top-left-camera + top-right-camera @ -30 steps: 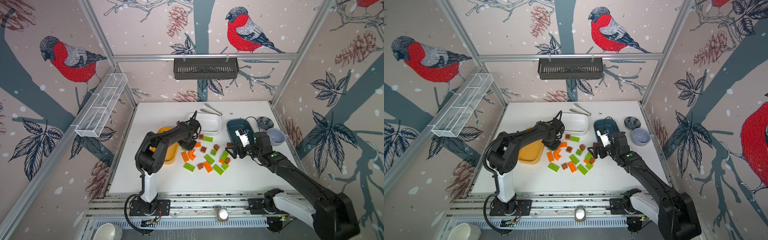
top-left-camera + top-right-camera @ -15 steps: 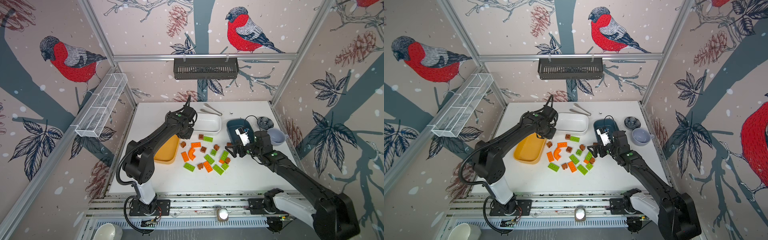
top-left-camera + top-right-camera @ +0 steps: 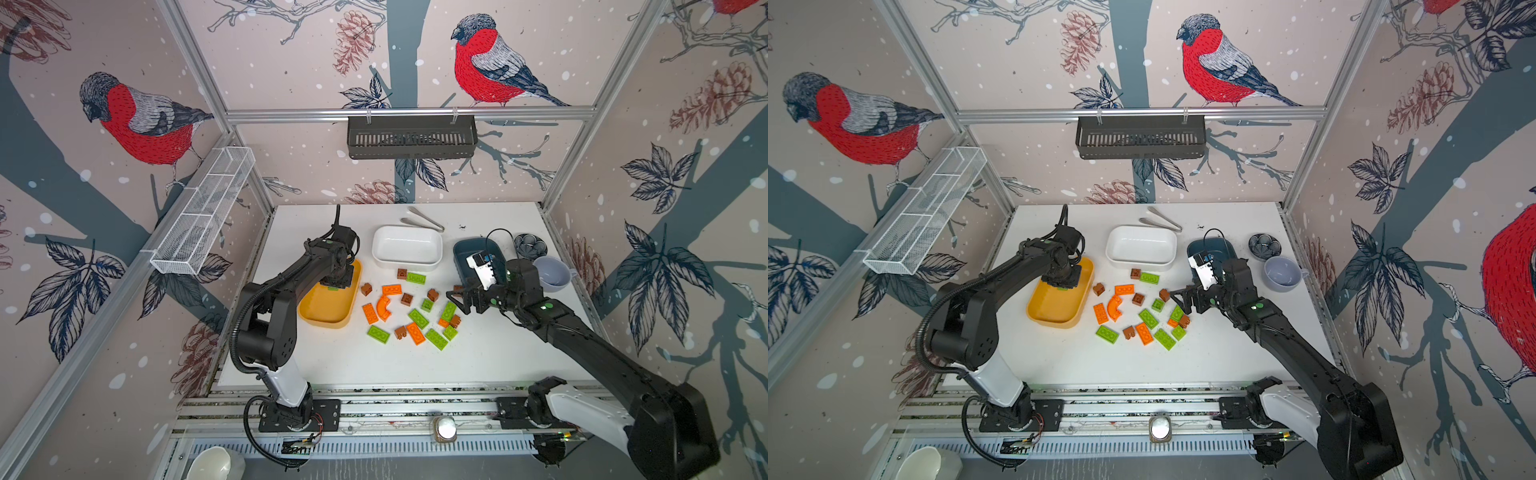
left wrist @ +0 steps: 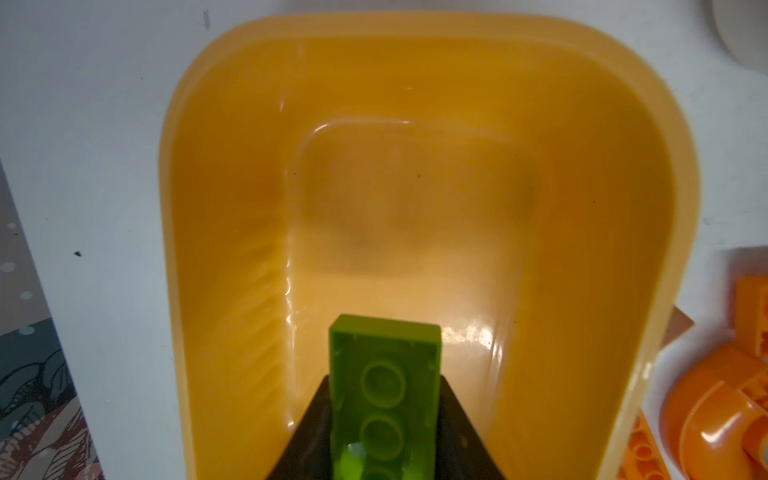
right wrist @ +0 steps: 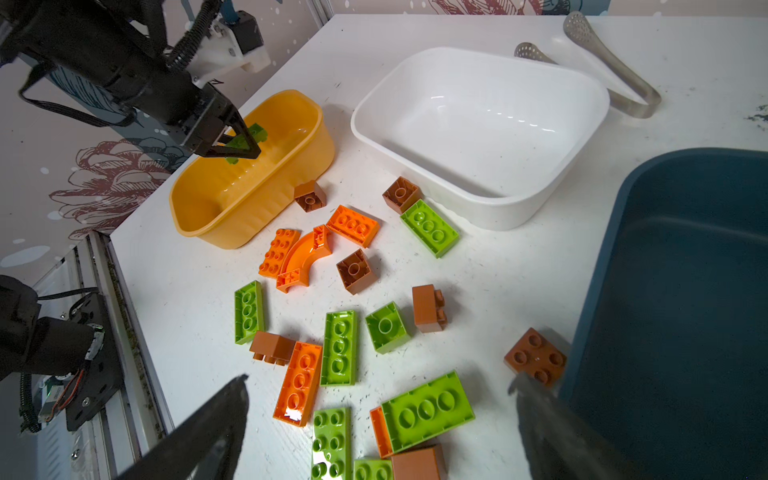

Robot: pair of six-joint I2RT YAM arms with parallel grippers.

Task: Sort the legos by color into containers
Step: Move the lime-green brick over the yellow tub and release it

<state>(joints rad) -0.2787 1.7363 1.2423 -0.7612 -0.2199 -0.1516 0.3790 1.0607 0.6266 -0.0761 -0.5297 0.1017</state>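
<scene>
My left gripper (image 4: 385, 376) is shut on a lime green lego plate (image 4: 384, 361) and hangs over the far end of the mustard yellow container (image 3: 328, 309); in the right wrist view the held plate (image 5: 245, 139) sits just above the yellow container's (image 5: 232, 199) rim. Loose green, orange and brown legos (image 3: 411, 309) lie scattered on the table between the containers. My right gripper (image 5: 379, 381) stands open, holding nothing, above the pile's right edge, beside the dark teal container (image 5: 685, 311). The white container (image 3: 407, 249) is behind the pile and holds nothing.
Metal tongs (image 3: 422, 219) lie behind the white container. A grey mug (image 3: 550, 272) and a small flower-patterned dish (image 3: 530, 245) stand at the right edge. A black basket (image 3: 411, 137) hangs on the back wall and a wire rack (image 3: 203, 216) on the left wall.
My left gripper has lifted away from the pile with the green plate and swung left over the yellow container. The right arm has barely moved.
</scene>
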